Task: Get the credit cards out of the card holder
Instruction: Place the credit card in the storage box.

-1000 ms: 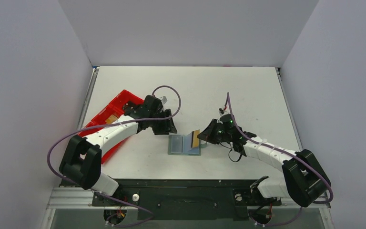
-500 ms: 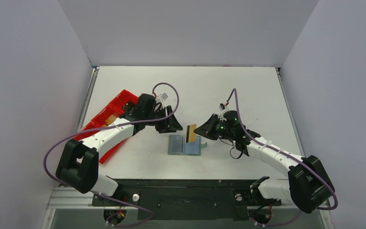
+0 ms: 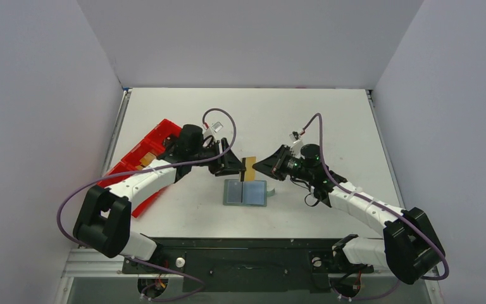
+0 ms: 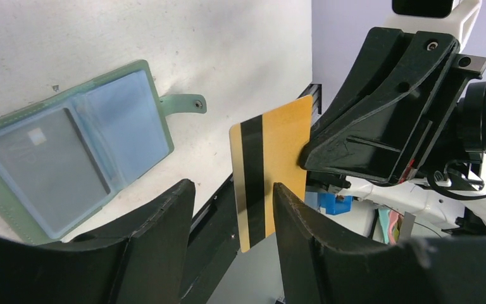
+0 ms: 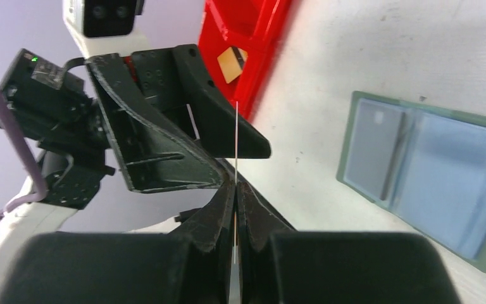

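Note:
The grey-green card holder (image 3: 245,192) lies open and flat on the table, its tab to the right, also seen in the left wrist view (image 4: 69,171) and the right wrist view (image 5: 430,177). My right gripper (image 3: 264,167) is shut on one edge of a gold credit card (image 3: 249,168) with a black stripe (image 4: 272,171), holding it upright above the holder. My left gripper (image 3: 233,163) faces it, open. From the left wrist the card stands in the gap between the left fingers (image 4: 164,218), touching neither. The right wrist sees the card edge-on (image 5: 235,139).
A long red tray (image 3: 164,130) sits at the left of the table behind the left arm, with a tan card (image 5: 231,63) inside it. White walls close in the table on three sides.
The right gripper has lifted the gold card up off the holder and carried it slightly left. The left gripper has swung right to meet it.

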Controlling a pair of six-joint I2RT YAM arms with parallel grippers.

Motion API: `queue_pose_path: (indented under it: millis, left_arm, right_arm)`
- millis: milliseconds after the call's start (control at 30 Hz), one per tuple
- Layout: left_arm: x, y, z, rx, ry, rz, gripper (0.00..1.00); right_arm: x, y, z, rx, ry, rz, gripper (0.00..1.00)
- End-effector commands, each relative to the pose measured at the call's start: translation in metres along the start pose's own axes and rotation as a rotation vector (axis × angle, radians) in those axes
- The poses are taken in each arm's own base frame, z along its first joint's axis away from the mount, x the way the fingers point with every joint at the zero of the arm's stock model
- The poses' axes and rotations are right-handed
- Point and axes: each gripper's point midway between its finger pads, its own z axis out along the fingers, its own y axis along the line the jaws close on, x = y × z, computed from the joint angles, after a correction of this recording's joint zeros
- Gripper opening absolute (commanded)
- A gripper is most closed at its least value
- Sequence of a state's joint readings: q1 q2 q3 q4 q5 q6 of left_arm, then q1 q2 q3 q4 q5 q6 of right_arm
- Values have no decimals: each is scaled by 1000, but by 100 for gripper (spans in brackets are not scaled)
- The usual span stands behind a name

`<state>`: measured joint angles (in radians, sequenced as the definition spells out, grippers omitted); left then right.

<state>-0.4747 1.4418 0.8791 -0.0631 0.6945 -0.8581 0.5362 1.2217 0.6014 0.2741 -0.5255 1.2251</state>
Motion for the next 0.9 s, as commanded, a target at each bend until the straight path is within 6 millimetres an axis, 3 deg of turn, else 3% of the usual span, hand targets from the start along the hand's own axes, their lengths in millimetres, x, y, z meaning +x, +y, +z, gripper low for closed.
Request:
queue_pose_path:
  millis: [0, 133, 333, 533, 600, 700, 767, 867]
  left_arm:
    - [-8, -29, -8, 113, -25, 50, 46]
    - [-8, -33, -8, 142, -21, 39, 45]
    - [-6, -42, -9, 201, -10, 4, 33]
    - [-6, -46, -10, 219, -9, -1, 1]
    - [-6, -46, -10, 219, -10, 0, 0]
    - [-6, -45, -11, 208, -19, -3, 0]
    - [-8, -42, -11, 187, -31, -6, 0]
    - [-11, -37, -14, 158, -55, -3, 0]
  right_arm:
    - [-9, 33, -3, -132, -19, -13, 0]
    - [-8, 33, -1, -140, -10, -6, 0]
    - [-6, 28, 1, -132, -2, -5, 0]
    - [-6, 26, 2, -121, -3, -12, 0]
    - [-6, 23, 3, -104, -3, -18, 9]
    - [-6, 13, 2, -43, -4, -29, 40]
    - [-8, 6, -1, 13, -20, -49, 51]
    - [-21, -8, -7, 125, -88, -99, 57]
